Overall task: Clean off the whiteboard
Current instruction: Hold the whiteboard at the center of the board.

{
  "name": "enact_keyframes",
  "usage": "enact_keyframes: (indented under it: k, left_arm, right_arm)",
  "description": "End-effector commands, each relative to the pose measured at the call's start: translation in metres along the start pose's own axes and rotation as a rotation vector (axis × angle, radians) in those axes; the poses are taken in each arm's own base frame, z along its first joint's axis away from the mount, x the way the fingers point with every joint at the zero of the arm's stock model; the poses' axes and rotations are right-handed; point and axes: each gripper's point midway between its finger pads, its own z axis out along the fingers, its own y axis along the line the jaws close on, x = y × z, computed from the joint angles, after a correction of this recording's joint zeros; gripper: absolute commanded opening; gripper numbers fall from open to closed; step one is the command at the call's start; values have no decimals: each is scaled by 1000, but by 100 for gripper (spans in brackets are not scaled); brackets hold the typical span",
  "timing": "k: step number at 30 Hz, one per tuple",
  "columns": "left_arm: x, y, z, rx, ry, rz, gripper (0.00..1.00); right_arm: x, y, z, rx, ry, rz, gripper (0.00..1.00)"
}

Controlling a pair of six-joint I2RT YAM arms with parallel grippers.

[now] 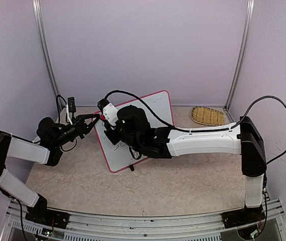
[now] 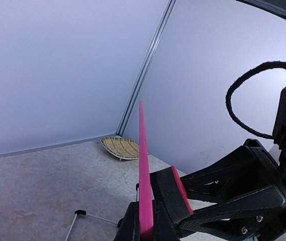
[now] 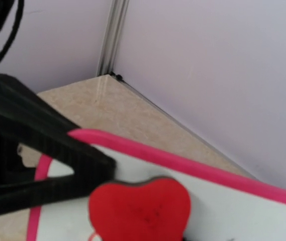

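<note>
The rectangular whiteboard with the rounded pink-red frame (image 1: pixel 155 108) stood propped up off the marbled beige counter (image 1: pixel 183 175) near its middle, turned askew, with dark marker scrawl (image 1: pixel 117 145) on its lower half and one small black foot (image 1: pixel 131 168) showing at its bottom edge. A board that light and upright would probably slide or tip under a wiping push, which seemed to be why the left claw (image 1: pixel 94 119) was clamped tight on the whiteboard's upper left edge. In the left wrist view the pink frame ran straight up from between its fingers. Pressed against the white face just beside that clamped spot was a red heart-shaped eraser (image 3: pixel 140 203), apparently carried in the right claw (image 1: pixel 104 119), whose jaws were narrowed around it. The right arm reached across the front of the whiteboard to get there, so much of the writing was hidden beneath it. The eraser sat near the top left corner, above the scrawl, so the wiping looked barely begun and the marks remained. A shallow woven bamboo tray (image 1: pixel 208 115) lay well apart from the whiteboard, off beyond its right edge, playing no part in the job.
</note>
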Motion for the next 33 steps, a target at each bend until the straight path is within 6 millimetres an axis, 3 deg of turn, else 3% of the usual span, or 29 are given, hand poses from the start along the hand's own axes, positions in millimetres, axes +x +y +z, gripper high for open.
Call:
enact_keyframes:
  k: [1,33]
  left_arm:
    - [1,2,0,-10,2,-10,0]
    - [1,1,0,-5,4,-11,0]
  right_arm:
    - [12,8,10,38,21,-50,27]
    - [76,12,2,53,148,-79,25]
